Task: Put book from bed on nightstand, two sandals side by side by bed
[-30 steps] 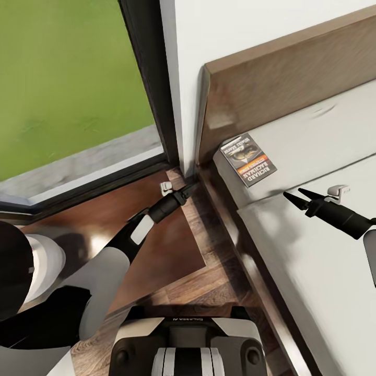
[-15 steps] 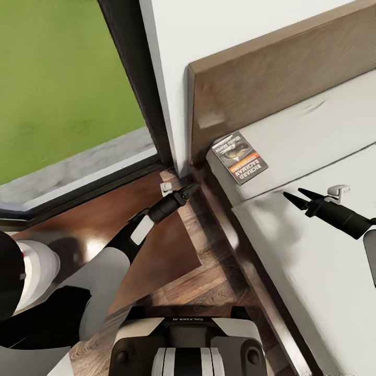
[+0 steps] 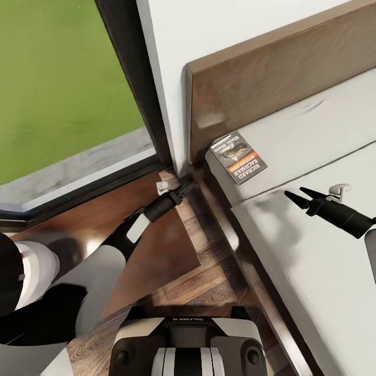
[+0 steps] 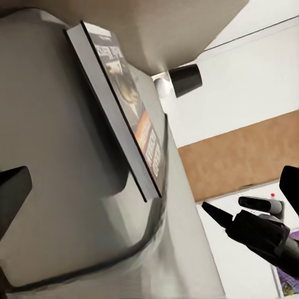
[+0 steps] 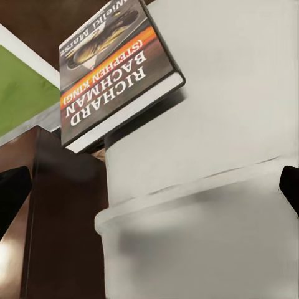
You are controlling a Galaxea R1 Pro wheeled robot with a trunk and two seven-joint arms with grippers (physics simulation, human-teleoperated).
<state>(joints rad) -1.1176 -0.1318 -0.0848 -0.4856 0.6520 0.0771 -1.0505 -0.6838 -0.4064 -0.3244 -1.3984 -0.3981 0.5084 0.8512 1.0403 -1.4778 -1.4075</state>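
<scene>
The book [image 3: 238, 156] lies flat on the light-grey mattress [image 3: 313, 261] at the bed's corner, close to the dark-brown headboard [image 3: 271, 78]. Its dark cover with an orange band also appears in the left wrist view [image 4: 134, 118] and the right wrist view [image 5: 112, 75]. My left gripper [image 3: 186, 188] hangs open over the far edge of the nightstand [image 3: 156, 245], just short of the bed's corner and apart from the book. My right gripper [image 3: 296, 194] is open above the mattress, a short way from the book. The sandals are out of view.
A tall dark-framed glass pane [image 3: 62, 78] showing grass stands behind the nightstand. A white wall strip [image 3: 209, 26] runs between it and the headboard. A narrow band of wood-plank floor [image 3: 219, 282] separates nightstand and bed frame. My base [image 3: 188, 350] is at the bottom.
The view has shifted, so bed and book sit further left in the picture. My left gripper has edged slightly toward the wall. The right gripper holds its pose, still open.
</scene>
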